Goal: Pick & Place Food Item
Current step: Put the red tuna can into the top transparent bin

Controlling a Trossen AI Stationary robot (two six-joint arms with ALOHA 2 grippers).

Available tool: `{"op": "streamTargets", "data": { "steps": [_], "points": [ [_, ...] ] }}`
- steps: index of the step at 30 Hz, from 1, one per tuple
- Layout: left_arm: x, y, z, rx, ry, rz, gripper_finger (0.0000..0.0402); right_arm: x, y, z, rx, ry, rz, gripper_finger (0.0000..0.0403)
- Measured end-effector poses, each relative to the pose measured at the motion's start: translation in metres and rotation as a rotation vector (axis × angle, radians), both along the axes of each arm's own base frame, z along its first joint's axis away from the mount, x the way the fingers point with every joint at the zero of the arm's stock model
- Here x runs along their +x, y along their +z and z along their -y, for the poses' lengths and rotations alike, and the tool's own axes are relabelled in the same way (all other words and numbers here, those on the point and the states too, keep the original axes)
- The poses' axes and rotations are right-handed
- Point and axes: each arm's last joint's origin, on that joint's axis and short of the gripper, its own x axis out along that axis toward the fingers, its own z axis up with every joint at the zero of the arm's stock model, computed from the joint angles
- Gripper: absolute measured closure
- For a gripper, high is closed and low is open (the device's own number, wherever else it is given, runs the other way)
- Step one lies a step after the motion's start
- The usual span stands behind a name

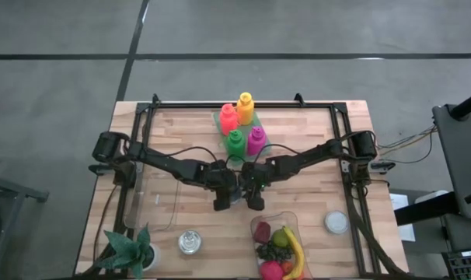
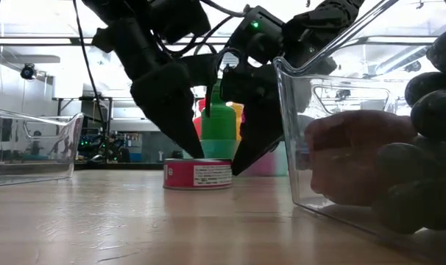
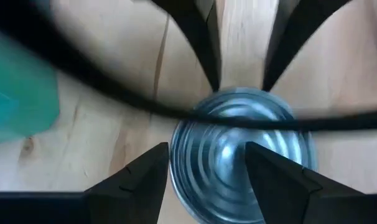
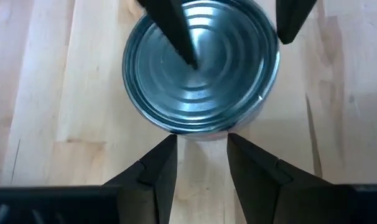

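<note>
I see a short round food can [image 2: 199, 175] standing upright on the wooden table [image 2: 135, 221], near the middle. Its label is pink and white; its ribbed silver lid [image 4: 201, 65] faces up, still sealed, apparently undented.

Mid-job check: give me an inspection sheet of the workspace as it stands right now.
Surface: wooden table, bare at its centre apart from the can.
Job's things: flat can upright on the table between both grippers; clear fruit container at the near edge.
Clutter: four coloured bottles on a tray at the back; potted plant; another silver-topped can; white lid; empty clear bin.
Grippers: left gripper open above the can; right gripper open beside the can, not gripping.
Cables: black cable crosses the left wrist view.
Surroundings: grey floor, lab room behind; no person seen.
</note>
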Motion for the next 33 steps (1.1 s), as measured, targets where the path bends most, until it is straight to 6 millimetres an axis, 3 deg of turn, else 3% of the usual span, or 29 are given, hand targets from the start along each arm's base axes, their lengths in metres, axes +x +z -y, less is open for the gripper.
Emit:
{"op": "streamTargets", "data": {
  "steps": [9,13,17,25,33],
  "points": [
    [-0.025,0.046,-0.003,-0.003,0.000,0.018,0.0188,-0.002,-0.005,0.000,0.007,-0.014,-0.025,0.0269],
    [-0.031,0.053,-0.002,-0.003,-0.002,0.005,0.0188,-0.001,-0.005,0.000,0.003,-0.008,-0.018,0.0269],
    [-0.030,0.047,0.003,0.000,-0.020,-0.016,0.0188,-0.001,-0.004,0.000,0.005,-0.006,-0.012,0.0269],
    [-0.034,0.014,0.019,-0.010,-0.082,-0.090,0.0188,0.000,-0.004,0.000,0.010,-0.010,-0.008,0.0269],
    [-0.035,0.008,0.025,-0.015,-0.104,-0.056,0.0188,0.001,-0.003,0.000,0.012,-0.011,0.014,0.0269]
  ]
}}
